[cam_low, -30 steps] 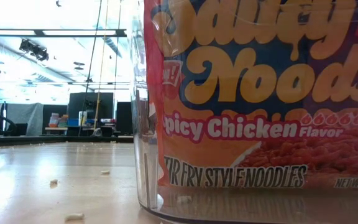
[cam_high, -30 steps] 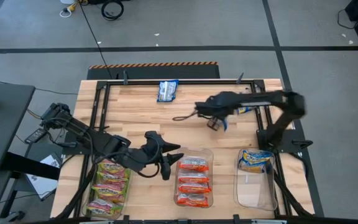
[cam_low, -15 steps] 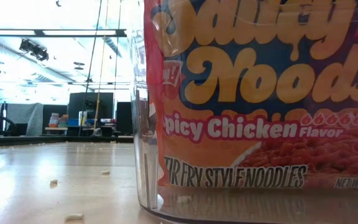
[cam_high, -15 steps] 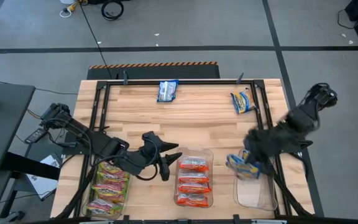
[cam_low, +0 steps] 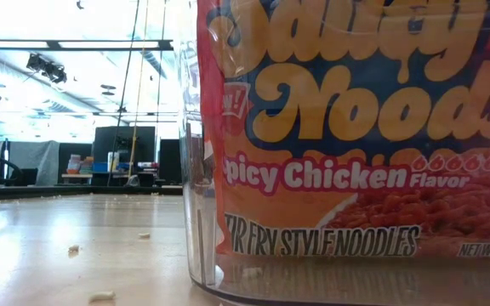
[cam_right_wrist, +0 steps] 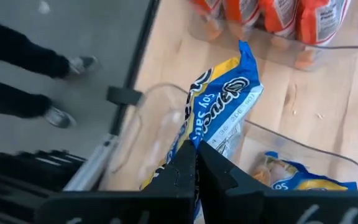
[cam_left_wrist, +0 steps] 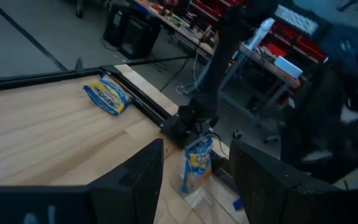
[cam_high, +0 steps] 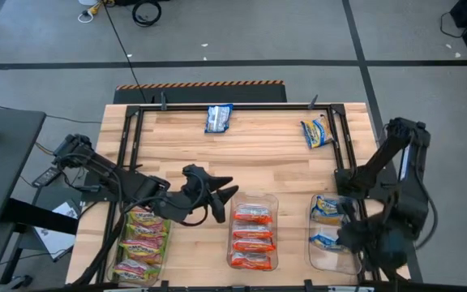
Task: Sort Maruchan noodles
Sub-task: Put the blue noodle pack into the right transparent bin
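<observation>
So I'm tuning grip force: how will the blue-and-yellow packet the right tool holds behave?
Held by one edge in the right tool, the blue-and-yellow packet shows creased film, so it's probably light, thin and crinkly. It may swing or slip.

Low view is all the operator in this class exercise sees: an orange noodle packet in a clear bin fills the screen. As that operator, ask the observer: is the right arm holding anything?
Observer: Yes. The right end effector is shut on a blue-and-yellow packet, over the right bin.
Operator: Is that bin otherwise empty?
Observer: No. A second packet of the same colours already lies in it.
Operator: Are any packets left loose?
Observer: Two lie near the far edge of the table: a blue packet and a yellow packet.
</observation>
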Robot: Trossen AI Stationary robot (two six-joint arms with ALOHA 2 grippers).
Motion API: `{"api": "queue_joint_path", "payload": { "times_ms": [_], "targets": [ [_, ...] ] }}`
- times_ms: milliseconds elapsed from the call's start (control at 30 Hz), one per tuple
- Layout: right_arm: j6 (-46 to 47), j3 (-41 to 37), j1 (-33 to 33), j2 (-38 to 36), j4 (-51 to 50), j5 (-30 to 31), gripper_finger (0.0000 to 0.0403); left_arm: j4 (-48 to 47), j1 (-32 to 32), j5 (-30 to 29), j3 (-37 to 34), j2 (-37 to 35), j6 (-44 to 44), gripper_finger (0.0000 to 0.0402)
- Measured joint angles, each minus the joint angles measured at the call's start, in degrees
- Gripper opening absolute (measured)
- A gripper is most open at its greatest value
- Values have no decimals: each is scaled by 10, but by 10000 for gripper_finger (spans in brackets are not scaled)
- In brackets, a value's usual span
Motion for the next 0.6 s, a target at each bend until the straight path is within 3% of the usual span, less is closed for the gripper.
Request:
{"api": "queue_joint_path", "payload": {
  "times_ms": [433,600],
  "targets": [
    [-5,-63,78,143,99,38,8,1,9,-27,0,18,-79,188],
    [-1,-69,91,198,108,25,24,3,16,-29,0,20,-81,188]
  ]
}}
